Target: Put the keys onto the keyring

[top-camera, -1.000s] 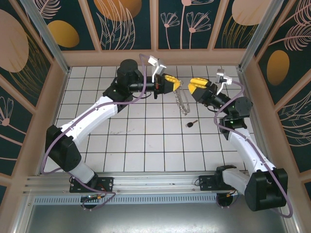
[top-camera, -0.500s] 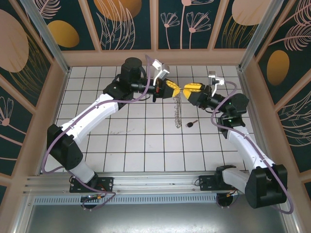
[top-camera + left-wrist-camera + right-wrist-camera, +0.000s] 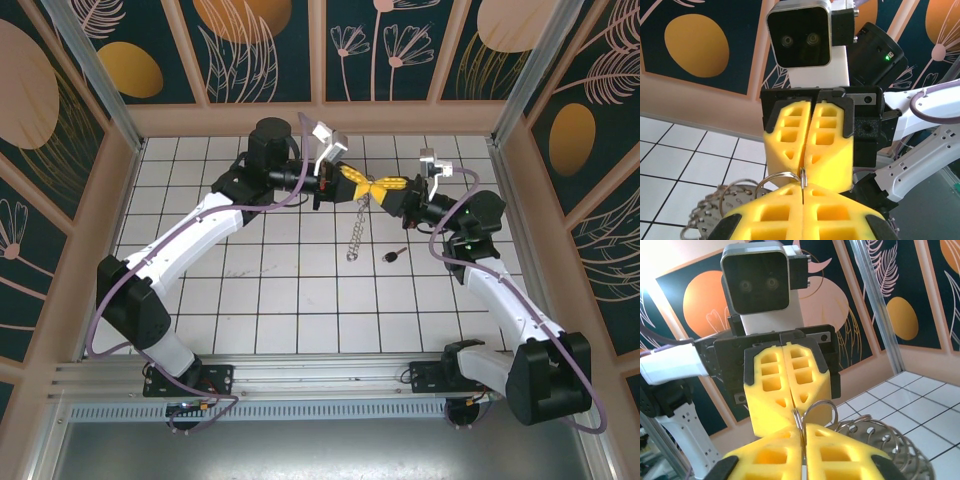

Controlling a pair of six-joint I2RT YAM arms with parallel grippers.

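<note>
White floor tiles (image 3: pixel 300 300) and dark walls (image 3: pixel 250 40) printed with leaves and orange discs enclose the cell you are running.

1. Your left gripper (image 3: pixel 365 186) has its yellow fingers pressed flat together; in the left wrist view a thin wire ring is pinched in the seam at their tips (image 3: pixel 802 186).
2. Your right gripper (image 3: pixel 381 186) is likewise closed, finger against finger; its own wrist view shows the same kind of wire ring nipped at its tips (image 3: pixel 802 432).
3. Both grippers meet tip to tip above the far middle of the floor; each faces the other head-on, with the opposite wrist camera looking straight back over the closed fingers.
4. The keyring (image 3: pixel 356 232) is held at that meeting point by both grippers; the rest of it hangs down as a slack, chain-like string of small rings, bunched to the lower left in the left wrist view (image 3: pixel 715 212) and to the lower right in the right wrist view (image 3: pixel 880 440); you cannot tell from above whether its lower end touches the tiles.
5. The key (image 3: pixel 392 256) lies flat on the floor, black head nearest you, just to the right of the keyring's lower end and apart from it; neither gripper touches it.
</note>
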